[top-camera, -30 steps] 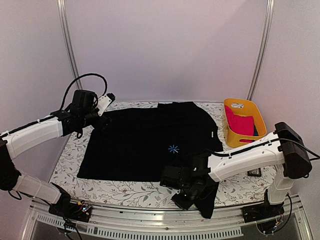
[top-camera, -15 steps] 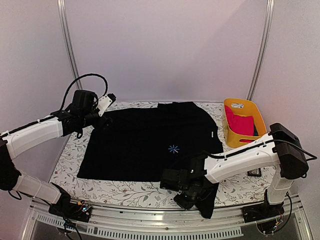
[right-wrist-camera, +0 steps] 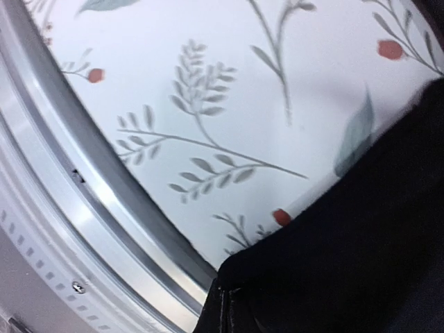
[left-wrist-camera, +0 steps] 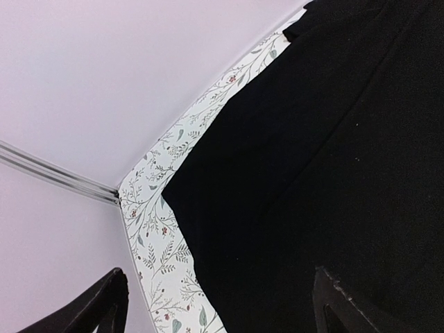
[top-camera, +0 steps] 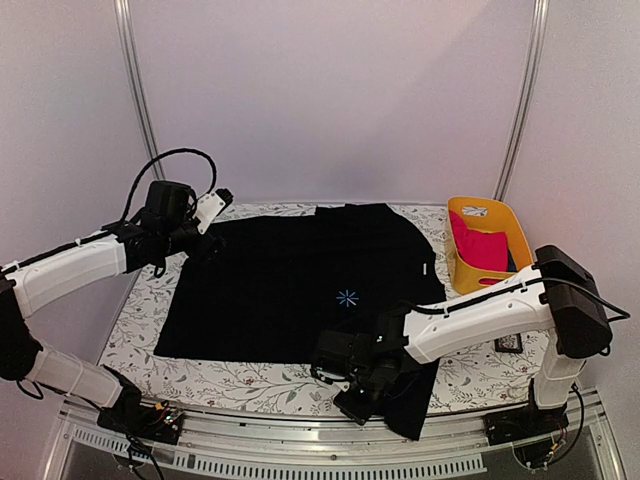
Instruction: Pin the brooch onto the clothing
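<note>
- On the floral table (top-camera: 150, 300), the black shirt (top-camera: 300, 285) is lying spread flat, chest up, with its blue asterisk print (top-camera: 347, 297) showing near the middle.
- At the far-left corner, the left gripper (left-wrist-camera: 220, 305) is hovering over the shirt's edge. Its fingers (left-wrist-camera: 97, 309) are standing well apart, with nothing between them.
- At the near edge, the right gripper (top-camera: 358, 395) is sitting low beside the sleeve (top-camera: 415, 400), which is draping toward the metal rail (right-wrist-camera: 90, 208).
- The right wrist view is showing tablecloth, rail, dark fabric and the closed fingertips at its edge, and black is merging with black from above. This claw is together, but I cannot tell whether it is pinching cloth.
- The brooch is not showing in any view: not on the shirt, not on the bare tablecloth, not in the left fingers. Its location is unconfirmed.
- Off to the right, the yellow basket (top-camera: 462, 270) is holding a pink garment (top-camera: 478, 248), and a small black square frame (top-camera: 508, 344) is lying just near it on the table.
- Progress judgement: the garment is looking laid out, or nearly so, with the near sleeve possibly needing tidying. No ornament is appearing on the fabric, so locating, picking up, placing and fastening the brooch all seem to be remaining.
</note>
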Action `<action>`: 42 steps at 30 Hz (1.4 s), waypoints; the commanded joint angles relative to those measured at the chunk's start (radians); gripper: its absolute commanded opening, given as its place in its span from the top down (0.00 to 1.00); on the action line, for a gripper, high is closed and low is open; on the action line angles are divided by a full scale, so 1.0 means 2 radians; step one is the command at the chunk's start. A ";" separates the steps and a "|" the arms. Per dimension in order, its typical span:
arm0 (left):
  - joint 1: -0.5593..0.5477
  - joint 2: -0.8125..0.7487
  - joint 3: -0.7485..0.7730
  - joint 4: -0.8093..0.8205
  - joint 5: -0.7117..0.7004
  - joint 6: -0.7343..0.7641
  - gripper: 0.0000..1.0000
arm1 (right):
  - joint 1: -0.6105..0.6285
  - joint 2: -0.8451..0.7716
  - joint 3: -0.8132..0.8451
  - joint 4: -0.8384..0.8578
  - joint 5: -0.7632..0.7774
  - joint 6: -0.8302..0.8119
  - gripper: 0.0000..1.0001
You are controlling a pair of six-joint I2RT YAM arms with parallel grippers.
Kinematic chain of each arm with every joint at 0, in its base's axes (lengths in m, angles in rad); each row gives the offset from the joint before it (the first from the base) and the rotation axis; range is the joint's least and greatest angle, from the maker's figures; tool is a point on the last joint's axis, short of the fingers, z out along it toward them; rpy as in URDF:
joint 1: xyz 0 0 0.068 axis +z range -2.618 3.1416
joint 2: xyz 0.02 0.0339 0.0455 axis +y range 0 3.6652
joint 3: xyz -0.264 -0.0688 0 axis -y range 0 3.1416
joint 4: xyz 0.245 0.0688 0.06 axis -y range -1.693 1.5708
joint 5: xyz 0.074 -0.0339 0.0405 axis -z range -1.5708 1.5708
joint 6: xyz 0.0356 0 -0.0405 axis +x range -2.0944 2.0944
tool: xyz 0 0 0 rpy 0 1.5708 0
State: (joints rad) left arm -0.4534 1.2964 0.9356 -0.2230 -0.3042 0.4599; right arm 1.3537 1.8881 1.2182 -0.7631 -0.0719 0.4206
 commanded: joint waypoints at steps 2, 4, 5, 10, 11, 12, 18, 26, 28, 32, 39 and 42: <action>-0.003 -0.001 -0.006 0.006 0.003 0.003 0.08 | 0.001 0.001 0.009 0.065 -0.093 -0.045 1.00; -0.003 -0.001 -0.006 0.006 0.003 0.003 0.08 | 0.002 0.012 0.016 0.060 -0.101 -0.054 1.00; -0.003 -0.001 -0.006 0.005 0.003 0.004 0.08 | 0.001 0.016 0.018 0.059 -0.105 -0.059 1.00; -0.002 0.001 -0.008 0.004 0.003 0.005 0.08 | 0.001 0.031 0.022 0.056 -0.100 -0.065 1.00; -0.002 0.001 -0.008 0.004 0.003 0.005 0.08 | 0.001 0.031 0.022 0.056 -0.098 -0.065 0.99; -0.002 0.002 -0.008 0.003 0.002 0.004 0.08 | 0.001 0.031 0.024 0.056 -0.098 -0.066 0.96; -0.002 0.004 -0.007 0.003 0.003 0.005 0.08 | 0.001 0.026 0.066 0.057 -0.111 -0.074 0.64; -0.003 0.009 -0.010 0.003 0.015 0.005 0.08 | -0.058 -0.064 0.061 0.113 -0.119 -0.070 0.48; -0.003 0.013 -0.013 0.002 0.029 0.004 0.08 | -0.099 -0.084 0.040 0.097 -0.059 -0.041 0.55; -0.005 0.039 -0.019 -0.015 0.057 0.016 0.08 | -0.196 -0.100 -0.026 0.044 0.059 0.044 0.89; -0.006 0.137 -0.013 -0.028 0.018 0.030 0.10 | -0.255 -0.107 -0.102 0.005 0.154 0.092 1.00; -0.006 0.174 -0.005 -0.041 -0.003 0.030 0.11 | -0.255 -0.120 -0.132 0.004 0.163 0.117 1.00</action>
State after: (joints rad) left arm -0.4561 1.5696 0.9043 -0.2539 -0.2543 0.5064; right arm 0.8322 1.6779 1.0077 -0.7132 0.1520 0.5552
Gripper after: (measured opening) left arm 0.896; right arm 0.006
